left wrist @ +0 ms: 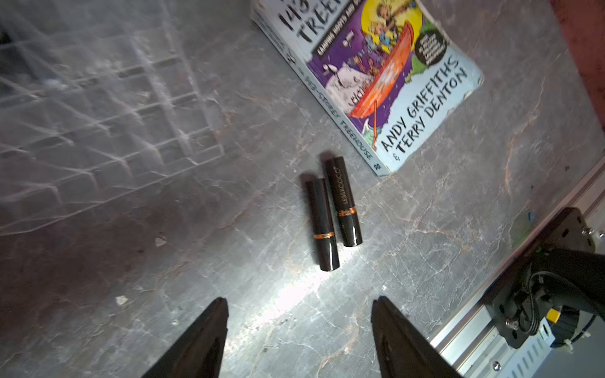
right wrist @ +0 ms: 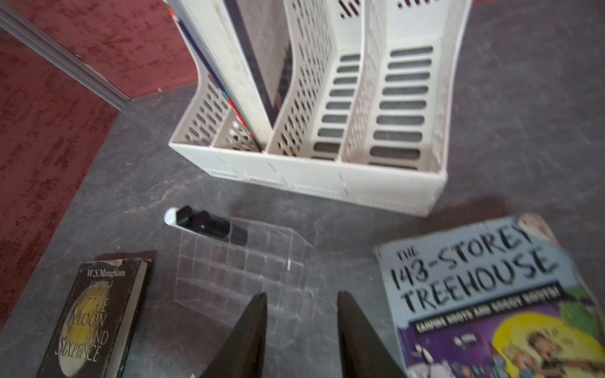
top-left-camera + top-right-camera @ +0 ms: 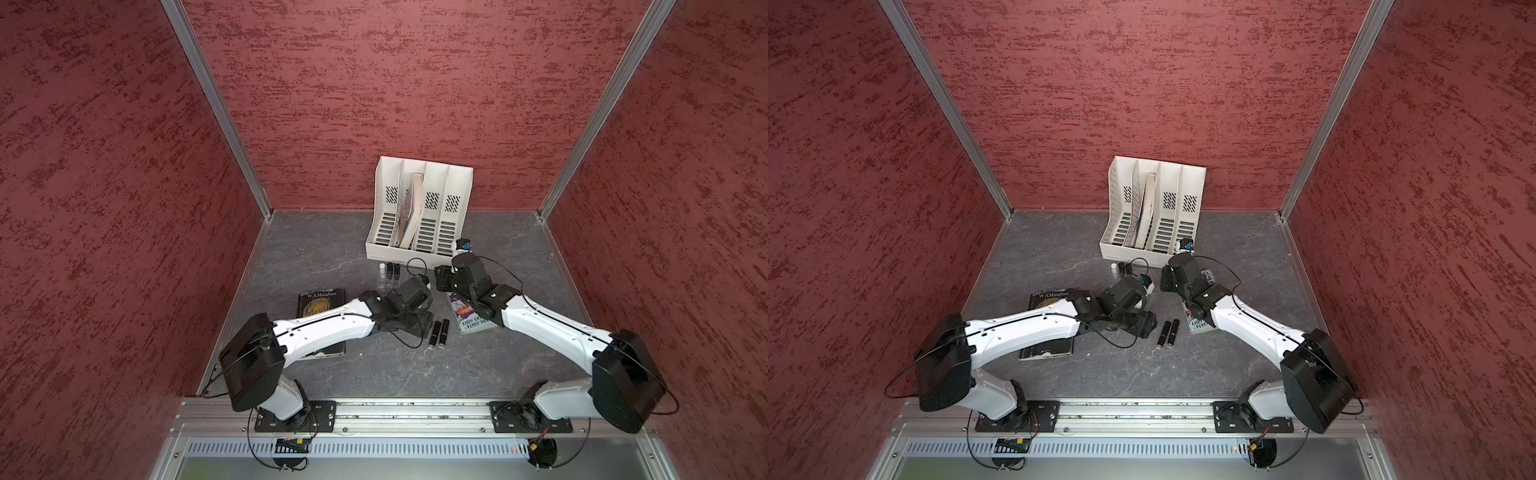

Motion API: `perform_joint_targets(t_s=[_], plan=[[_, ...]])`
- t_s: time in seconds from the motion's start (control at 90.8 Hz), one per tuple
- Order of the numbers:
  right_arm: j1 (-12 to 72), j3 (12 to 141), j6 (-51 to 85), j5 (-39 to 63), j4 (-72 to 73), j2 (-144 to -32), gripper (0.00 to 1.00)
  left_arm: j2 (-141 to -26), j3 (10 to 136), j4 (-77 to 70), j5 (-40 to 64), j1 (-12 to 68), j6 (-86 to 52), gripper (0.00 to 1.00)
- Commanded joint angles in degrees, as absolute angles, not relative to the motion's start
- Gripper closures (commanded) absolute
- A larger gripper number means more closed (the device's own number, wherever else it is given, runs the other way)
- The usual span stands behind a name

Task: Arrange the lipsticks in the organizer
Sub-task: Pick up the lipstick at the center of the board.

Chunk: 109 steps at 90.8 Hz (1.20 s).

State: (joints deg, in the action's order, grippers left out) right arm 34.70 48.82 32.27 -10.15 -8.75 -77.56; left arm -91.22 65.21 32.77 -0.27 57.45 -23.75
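In both top views, two glossy black lipstick tubes (image 3: 439,332) lie side by side on the grey marbled table (image 3: 415,374). They are nearer than the clear acrylic grid organizer (image 3: 385,283), whose far row holds a white tube (image 3: 381,268) and two black tubes (image 3: 393,269).

Left wrist view: the left gripper (image 1: 299,299) gapes wide and empty, just short of the lying pair.

Right wrist view: the right gripper (image 2: 302,294) is partly open and empty, with the organizer just beyond its tips.

Grey tabletop (image 3: 415,374) — dark book (image 3: 322,301), blue book (image 2: 474,294), white rack (image 3: 395,252), clear organizer (image 2: 242,271), two black lipsticks (image 1: 343,201) — perhaps crumbs (image 1: 159,241).
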Motion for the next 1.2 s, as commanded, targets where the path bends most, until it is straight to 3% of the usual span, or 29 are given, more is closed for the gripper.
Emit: perform_joint_targets(t_s=[0.0, 0.353, 0.926, 1.19], plan=[[32.46, 47.21, 36.02, -8.45, -14.98, -75.35, 0.61, -95.66, 69.00, 39.33, 0.62, 57.83, -23.04, 0.31], [29.15, 45.19, 36.71, -7.16, -14.20, -74.47, 0.61, -108.11, 77.90, 45.95, 6.68, 58.22, -19.93, 0.42], [25.91, 42.64, 35.83, -6.32, -14.55, -71.85, 0.61, -118.03, 87.17, 51.79, 3.44, 59.41, -16.79, 0.45], [24.92, 41.85, 35.76, -5.39, -14.26, -71.25, 0.62, -119.40, 86.69, 51.98, -0.16, 58.53, -16.57, 0.52]])
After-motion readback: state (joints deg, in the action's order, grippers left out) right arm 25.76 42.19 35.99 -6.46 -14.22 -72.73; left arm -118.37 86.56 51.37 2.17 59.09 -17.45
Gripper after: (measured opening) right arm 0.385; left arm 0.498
